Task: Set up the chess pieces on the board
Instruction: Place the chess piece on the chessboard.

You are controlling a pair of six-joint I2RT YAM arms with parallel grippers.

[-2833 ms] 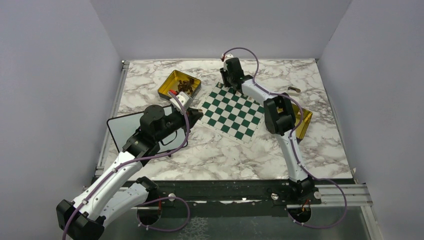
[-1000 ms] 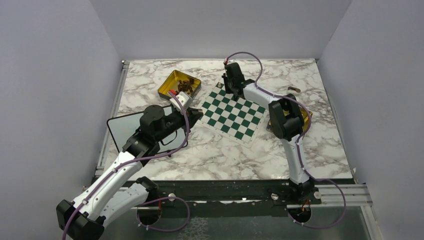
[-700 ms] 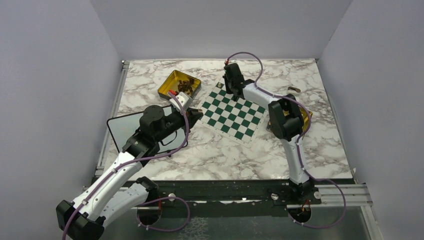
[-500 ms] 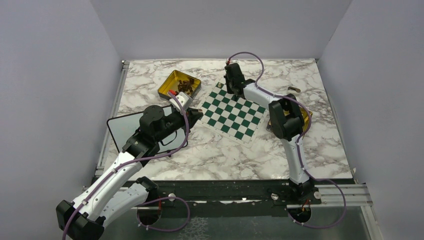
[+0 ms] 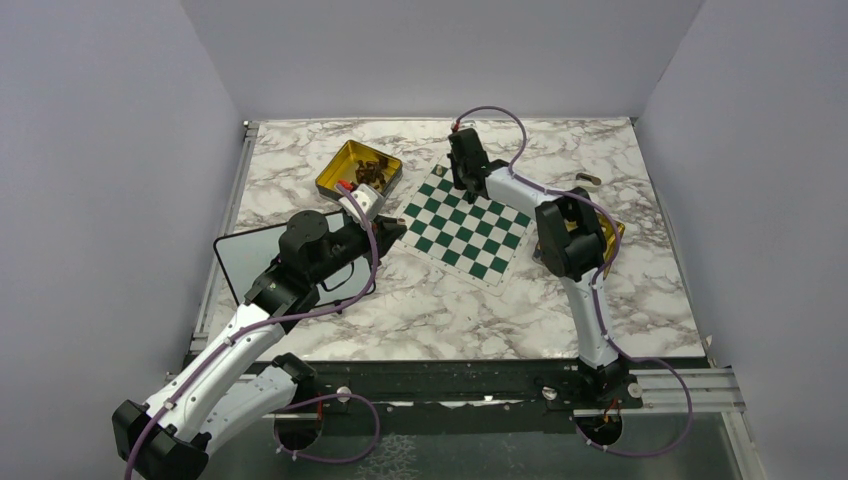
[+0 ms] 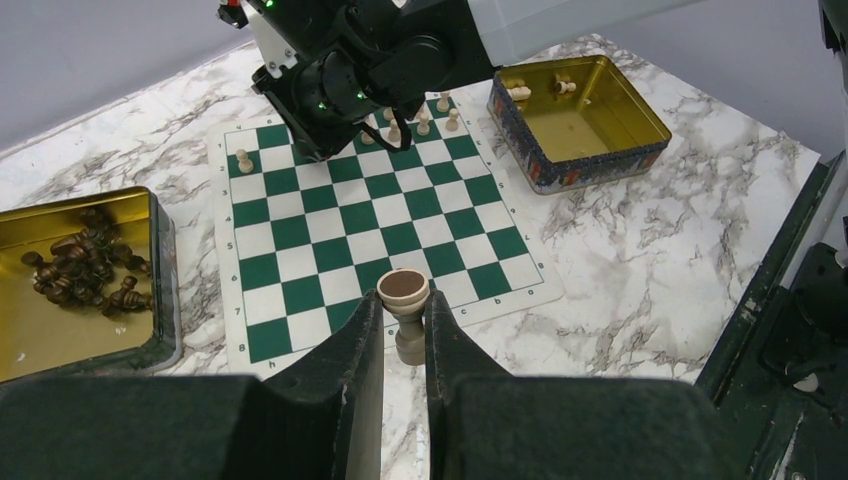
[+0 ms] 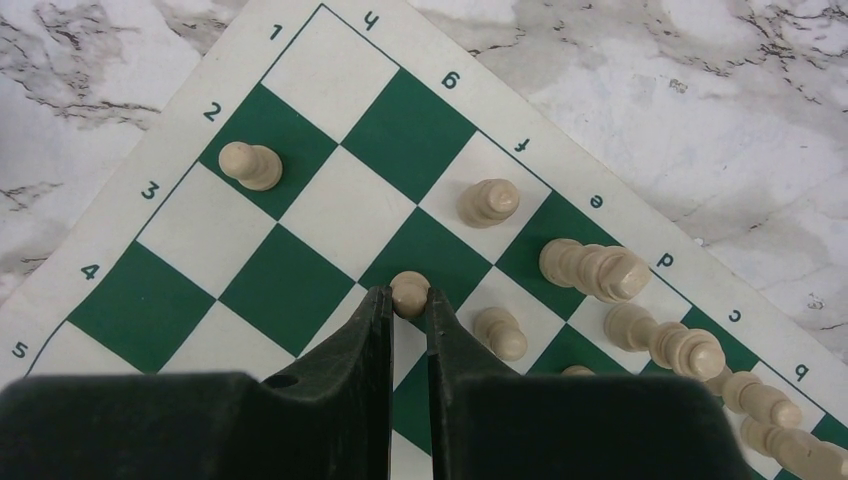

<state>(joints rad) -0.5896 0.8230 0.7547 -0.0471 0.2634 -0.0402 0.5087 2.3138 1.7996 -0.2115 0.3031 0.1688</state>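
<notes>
Top external view: a marble bench (image 5: pixel 450 300) carries a green-and-white chessboard (image 5: pixel 470 235) lying skewed near its middle, with both arms reaching over it.
Left claw (image 6: pixel 404 335): narrow, pinching a tan chess piece (image 6: pixel 405 300) by its stem at the board edge nearest that arm. The piece's round brown end faces the camera (which piece it is cannot be told).
Right claw (image 7: pixel 408 298): narrow, closed on the round head of a pale pawn (image 7: pixel 409 288) over a green square one row in from the lettered edge. Whether the pawn touches the board cannot be told.
Other pawns: one stands alone on the green square beside the number 2 (image 7: pixel 250 165), one on a white square (image 7: pixel 488 202), one just beside the right claw (image 7: pixel 500 333).
Back row (image 7: pixel 595 270): taller pale pieces side by side along the lettered edge.
Left tin (image 6: pixel 165 290): gold, just beside the board, holding a heap of dark pieces (image 6: pixel 85 270).
Right tin (image 6: pixel 590 170): gold inside, near the board's opposite side, with two pale pieces (image 6: pixel 518 92) in it.
Whiteboard (image 5: pixel 245 262): black-framed, lying under the left arm.
</notes>
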